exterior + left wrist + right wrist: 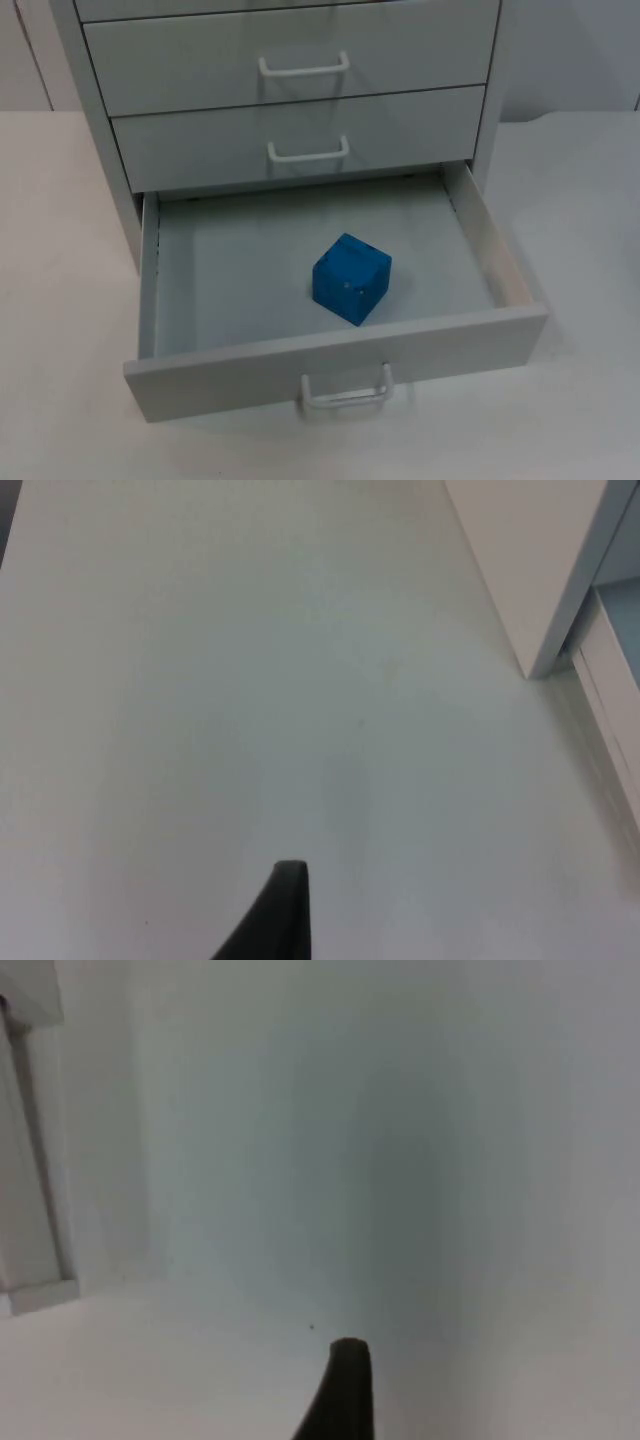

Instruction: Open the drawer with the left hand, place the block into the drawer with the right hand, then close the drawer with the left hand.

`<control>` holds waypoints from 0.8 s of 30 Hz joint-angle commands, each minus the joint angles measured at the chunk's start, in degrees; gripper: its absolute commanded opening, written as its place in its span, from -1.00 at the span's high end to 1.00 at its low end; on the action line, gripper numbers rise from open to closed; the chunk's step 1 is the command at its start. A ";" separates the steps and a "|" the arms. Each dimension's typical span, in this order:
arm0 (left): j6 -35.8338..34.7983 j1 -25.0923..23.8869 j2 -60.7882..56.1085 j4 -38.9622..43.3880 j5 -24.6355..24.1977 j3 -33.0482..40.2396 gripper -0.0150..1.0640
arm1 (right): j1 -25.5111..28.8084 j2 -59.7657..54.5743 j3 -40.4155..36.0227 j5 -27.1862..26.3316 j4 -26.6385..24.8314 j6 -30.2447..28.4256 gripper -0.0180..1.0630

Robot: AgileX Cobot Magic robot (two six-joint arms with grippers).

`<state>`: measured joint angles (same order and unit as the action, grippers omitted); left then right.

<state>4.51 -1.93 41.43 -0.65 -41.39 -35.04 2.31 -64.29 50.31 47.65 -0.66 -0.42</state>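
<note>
A grey drawer cabinet (290, 70) stands at the back of the white table. Its bottom drawer (330, 372) is pulled far out, its white handle (347, 392) facing the front. A blue block (351, 278) rests on the drawer floor, a little right of the middle, turned at an angle. My left gripper (285, 910) hovers over bare table to the left of the cabinet, whose side (540, 570) and open drawer's side wall (612, 685) stand beyond it. My right gripper (345, 1385) hangs over the table to the right, away from the drawer, facing the white table.
Two shut drawers with white handles (304, 68) (308, 152) sit above the open one. The cabinet's edge (30, 1160) shows in the right wrist view. White table (60, 300) stretches on both sides of the cabinet and in front of the drawer.
</note>
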 commanded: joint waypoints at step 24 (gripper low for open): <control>-0.28 -0.17 -0.25 -4.88 1.88 0.04 -0.98 | -0.31 13.21 -7.02 -2.17 -1.63 -3.95 -0.79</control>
<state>4.51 -1.93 41.43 -4.75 -40.16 -35.04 2.31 -51.37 43.50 46.56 -1.89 -3.73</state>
